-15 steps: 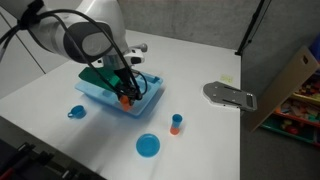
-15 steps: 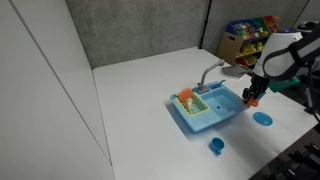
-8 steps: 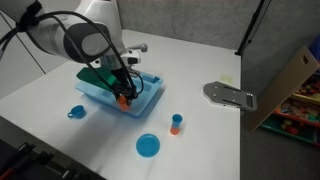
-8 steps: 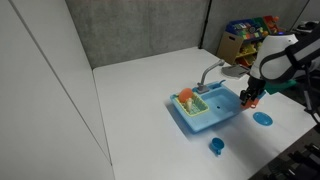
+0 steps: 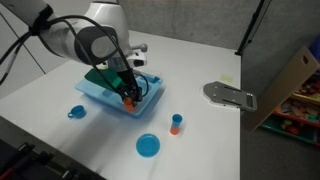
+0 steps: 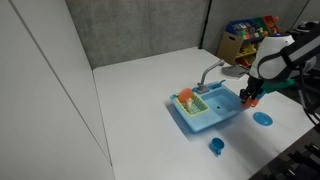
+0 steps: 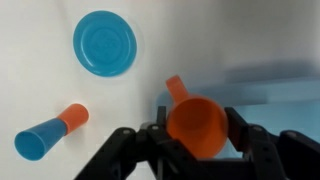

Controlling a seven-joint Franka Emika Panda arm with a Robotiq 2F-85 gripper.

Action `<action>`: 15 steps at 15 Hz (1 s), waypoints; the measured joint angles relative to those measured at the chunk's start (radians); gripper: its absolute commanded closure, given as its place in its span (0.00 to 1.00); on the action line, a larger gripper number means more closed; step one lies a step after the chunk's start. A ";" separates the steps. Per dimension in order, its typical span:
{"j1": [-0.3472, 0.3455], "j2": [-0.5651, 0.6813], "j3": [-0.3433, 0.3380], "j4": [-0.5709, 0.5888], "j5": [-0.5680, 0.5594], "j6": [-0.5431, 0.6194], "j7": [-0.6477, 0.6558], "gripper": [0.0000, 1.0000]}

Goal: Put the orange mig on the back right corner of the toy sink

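My gripper [image 7: 198, 128] is shut on the orange mug [image 7: 195, 122], whose handle points up in the wrist view. In both exterior views the gripper [image 5: 127, 96] [image 6: 249, 97] holds the mug [image 5: 126, 99] [image 6: 248, 100] over one corner of the light blue toy sink [image 5: 105, 98] [image 6: 196, 120], at its edge. A grey toy faucet [image 6: 208, 73] stands on the sink's rim. A green rack with an orange item [image 6: 187, 99] sits in the sink.
On the white table lie a blue plate [image 5: 148, 146] [image 7: 106, 43], a blue-and-orange cup standing upright, a small blue mug [image 5: 77, 112] [image 6: 216, 146] and a grey tray [image 5: 230, 95]. A shelf of toys [image 6: 245, 38] stands beyond the table.
The gripper with the orange mug has shifted slightly along the sink's edge. Everything else is as it was.
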 measured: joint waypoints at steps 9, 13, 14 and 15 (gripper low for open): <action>-0.001 0.016 -0.032 0.026 -0.025 -0.029 0.033 0.66; -0.006 0.023 -0.023 0.034 -0.025 -0.047 0.033 0.66; -0.007 0.023 -0.021 0.035 -0.024 -0.048 0.033 0.66; -0.009 0.023 -0.018 0.035 -0.024 -0.049 0.033 0.66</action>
